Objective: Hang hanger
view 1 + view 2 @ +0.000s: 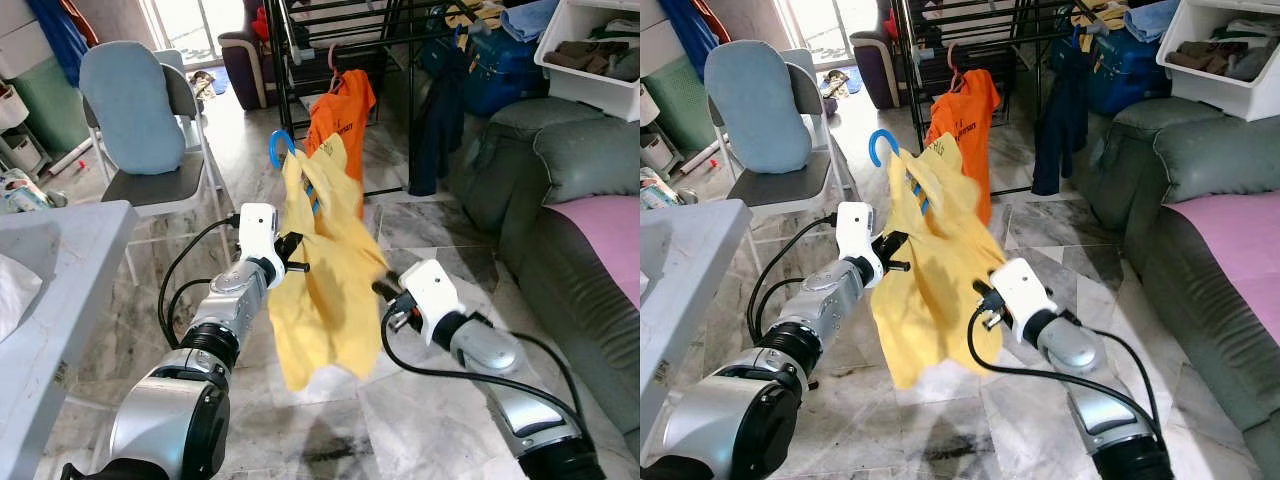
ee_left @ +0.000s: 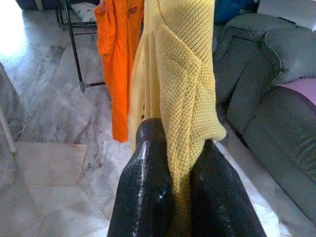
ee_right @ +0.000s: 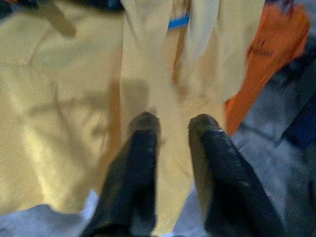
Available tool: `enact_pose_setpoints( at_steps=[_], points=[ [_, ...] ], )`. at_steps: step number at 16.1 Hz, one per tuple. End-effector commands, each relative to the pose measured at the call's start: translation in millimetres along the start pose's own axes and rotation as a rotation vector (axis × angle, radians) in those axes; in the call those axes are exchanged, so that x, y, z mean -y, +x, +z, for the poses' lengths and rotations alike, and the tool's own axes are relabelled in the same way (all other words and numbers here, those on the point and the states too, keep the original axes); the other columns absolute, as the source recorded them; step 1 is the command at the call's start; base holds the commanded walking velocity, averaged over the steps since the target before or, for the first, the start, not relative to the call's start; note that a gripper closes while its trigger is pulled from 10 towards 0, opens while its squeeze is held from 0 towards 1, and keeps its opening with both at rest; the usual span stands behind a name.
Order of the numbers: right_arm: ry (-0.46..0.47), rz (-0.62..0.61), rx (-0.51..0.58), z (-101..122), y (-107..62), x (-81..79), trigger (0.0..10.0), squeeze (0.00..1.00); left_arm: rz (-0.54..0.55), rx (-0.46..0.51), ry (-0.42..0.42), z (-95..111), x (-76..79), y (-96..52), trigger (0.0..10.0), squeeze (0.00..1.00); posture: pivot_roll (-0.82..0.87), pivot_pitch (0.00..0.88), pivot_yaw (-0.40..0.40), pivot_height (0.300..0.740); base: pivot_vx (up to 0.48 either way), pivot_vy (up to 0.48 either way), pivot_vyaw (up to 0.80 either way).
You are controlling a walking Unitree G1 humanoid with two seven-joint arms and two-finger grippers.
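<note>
Progress looks to be about halfway: the yellow shirt is already on the blue hanger, but the hanger has not reached the rack. The robot holds the garment in the air over the marble floor, well short of the black drying rack at the back of the room, where an orange shirt already hangs.

The left end effector is clenched on a fold of the yellow knit, the cloth squeezed between its two black fingers in the left wrist view. The right end effector presses into the shirt's other side; its fingers stand a little apart with yellow cloth between them, though the right wrist view is blurred, so whether they truly grip is uncertain.

The hanger's blue hook stands free above the collar, held by neither arm. What remains, judging by the layout, is to close the gap to the rack, lift the hook over a bar, and let go. A chair stands to the left and a sofa to the right.
</note>
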State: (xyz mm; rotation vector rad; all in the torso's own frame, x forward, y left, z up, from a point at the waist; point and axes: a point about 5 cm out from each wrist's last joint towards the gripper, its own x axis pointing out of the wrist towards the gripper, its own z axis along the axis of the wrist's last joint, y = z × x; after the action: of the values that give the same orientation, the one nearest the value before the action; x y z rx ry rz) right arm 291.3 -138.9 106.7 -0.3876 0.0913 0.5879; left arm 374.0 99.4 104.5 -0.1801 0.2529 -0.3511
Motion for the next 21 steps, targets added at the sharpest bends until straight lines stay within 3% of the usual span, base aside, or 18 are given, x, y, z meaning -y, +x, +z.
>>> enact_pose_setpoints(
  at_steps=[1, 3, 6, 8, 10, 13, 17, 20, 21],
  points=[
    [-0.083, 0.026, 0.072, 16, 1.4, -2.7, 10.0, 1.0, -0.009, 0.101, 0.027, 28, -2.3, 2.7, 0.0, 0.0, -0.25, 0.0, 0.097, 0.74, 0.0, 0.0, 0.0],
    [-0.123, 0.091, 0.086, 22, -2.7, -5.0, 10.0, 1.0, -0.025, 0.102, 0.055, 30, -3.9, 2.2, 0.0, 0.0, -0.25, 0.0, 0.098, 0.74, 0.0, 0.0, 0.0],
    [-0.076, 0.18, 0.099, 25, -7.4, -10.8, 10.0, 1.0, -0.047, 0.109, 0.088, 33, -5.2, 1.3, 0.0, 0.0, -0.25, 0.0, 0.098, 0.74, 0.0, 0.0, 0.0],
    [-0.044, 0.254, 0.142, 31, -15.0, -9.4, 10.0, 1.0, -0.139, 0.127, 0.206, 37, -2.9, -1.0, 0.0, 0.0, -0.25, 0.0, 0.099, 0.74, 0.0, 0.0, 0.0],
    [-0.05, 0.265, 0.157, 35, -26.5, 11.1, 10.0, 1.0, -0.326, 0.083, 0.38, 36, -5.6, -9.4, 0.0, 0.0, -0.25, 0.0, 0.104, 0.74, 0.0, 0.0, 0.0],
    [-0.114, 0.305, 0.129, 37, -39.4, 30.4, 10.0, 1.0, -0.448, -0.025, 0.583, 29, -21.3, -21.7, 0.0, 0.0, -0.25, 0.0, 0.112, 0.74, 0.0, 0.0, 0.0],
    [-0.171, 0.351, 0.111, 48, -55.0, 55.0, 10.0, 1.0, -0.53, -0.114, 0.743, 31, -38.6, -32.8, 0.0, 0.0, -0.25, 0.0, 0.118, 0.74, 0.0, 0.0, 0.0],
    [-0.166, 0.406, 0.075, 46, -62.7, 62.9, 10.0, 1.0, -0.622, -0.137, 0.842, 27, -37.2, -38.1, 0.0, 0.0, -0.25, 0.0, 0.121, 0.74, 0.0, 0.0, 0.0],
    [-0.182, 0.409, 0.047, 44, -65.7, 69.2, 10.0, 1.0, -0.72, -0.12, 0.859, 25, -30.4, -41.6, 0.0, 0.0, -0.25, 0.0, 0.119, 0.74, 0.0, 0.0, 0.0]
  ],
)
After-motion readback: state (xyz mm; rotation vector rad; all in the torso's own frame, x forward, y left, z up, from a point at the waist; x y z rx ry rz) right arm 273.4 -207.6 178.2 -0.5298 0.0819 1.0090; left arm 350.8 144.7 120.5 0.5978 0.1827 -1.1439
